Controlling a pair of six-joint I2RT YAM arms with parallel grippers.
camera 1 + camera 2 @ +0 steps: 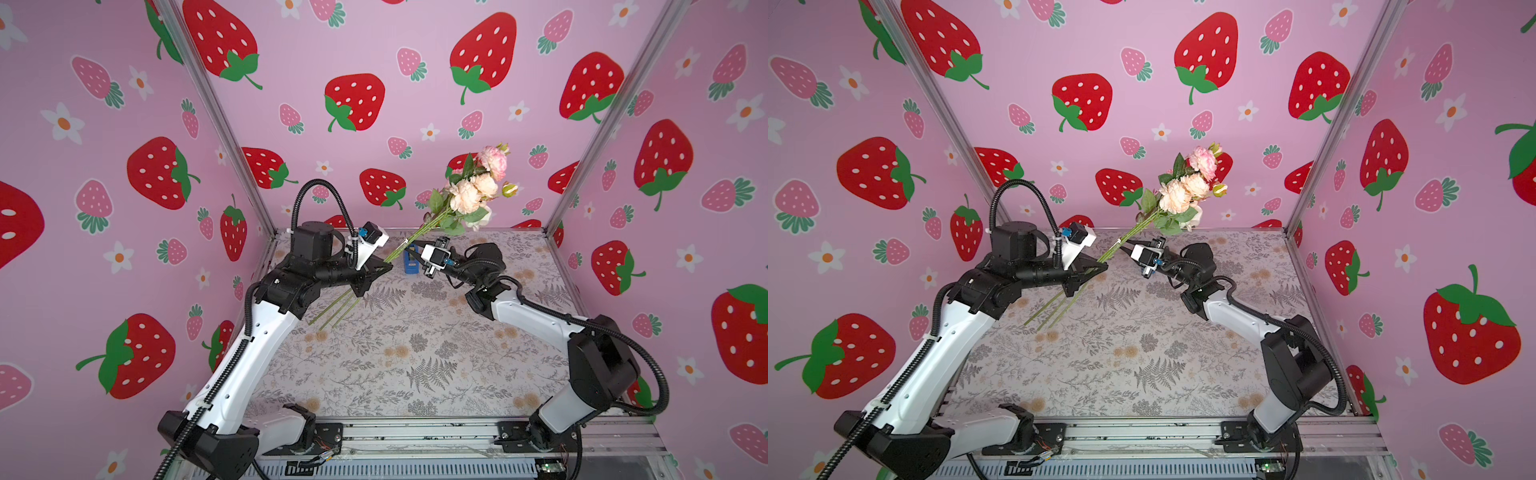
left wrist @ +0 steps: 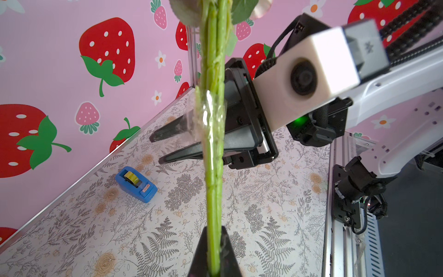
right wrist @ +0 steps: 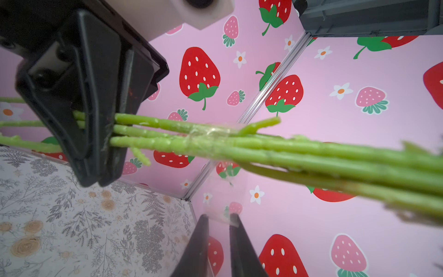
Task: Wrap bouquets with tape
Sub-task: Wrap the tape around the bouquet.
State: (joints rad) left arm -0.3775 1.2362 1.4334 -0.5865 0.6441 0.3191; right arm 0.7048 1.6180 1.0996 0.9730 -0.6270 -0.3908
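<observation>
The bouquet hangs tilted above the table, pale pink and cream blooms toward the back wall. My left gripper is shut on its green stems. A band of clear tape sits round the stems just beyond that grip. My right gripper is beside this band. Its fingers are a narrow gap apart, with a loose flap of clear tape across the tips. The blue dispenser with its yellowish roll stands on the table under the right gripper.
The table has a grey fern and flower print. Pink strawberry walls close it on three sides, with aluminium posts at the back corners. A metal rail carrying both arm bases runs along the front edge.
</observation>
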